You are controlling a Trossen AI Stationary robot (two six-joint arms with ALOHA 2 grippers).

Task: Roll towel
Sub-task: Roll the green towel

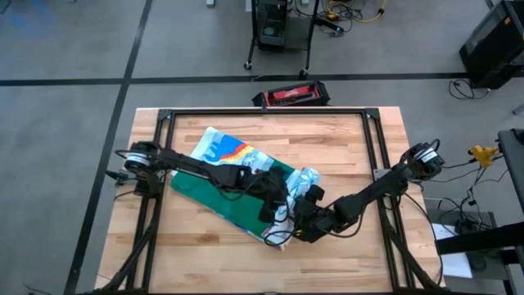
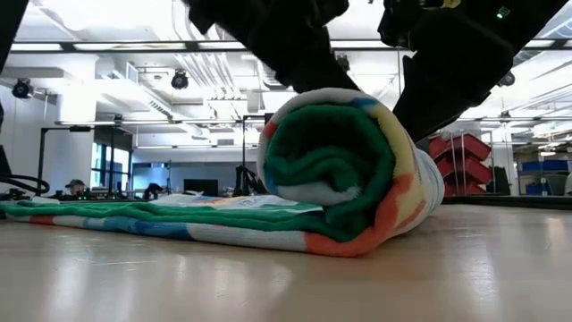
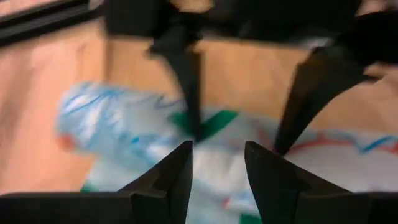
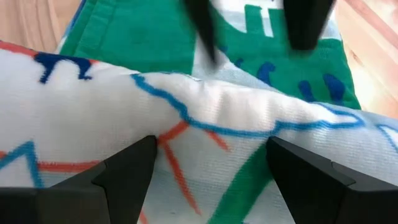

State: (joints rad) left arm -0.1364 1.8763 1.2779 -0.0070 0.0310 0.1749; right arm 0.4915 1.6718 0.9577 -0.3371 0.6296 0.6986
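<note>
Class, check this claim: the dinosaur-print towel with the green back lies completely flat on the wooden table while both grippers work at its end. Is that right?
Not quite. The dinosaur-print towel with the green back is partly rolled, not flat; the low view shows the coil. The rest holds: it lies on the wooden table, with the left gripper and right gripper at the rolled end.

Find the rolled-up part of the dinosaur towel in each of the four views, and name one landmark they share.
High view: the towel roll lies right of centre, between both arms.
Low view: centre, on the table.
Left wrist view: beyond the fingers.
Right wrist view: fills the foreground.
Shared landmark: the wooden table.
</note>
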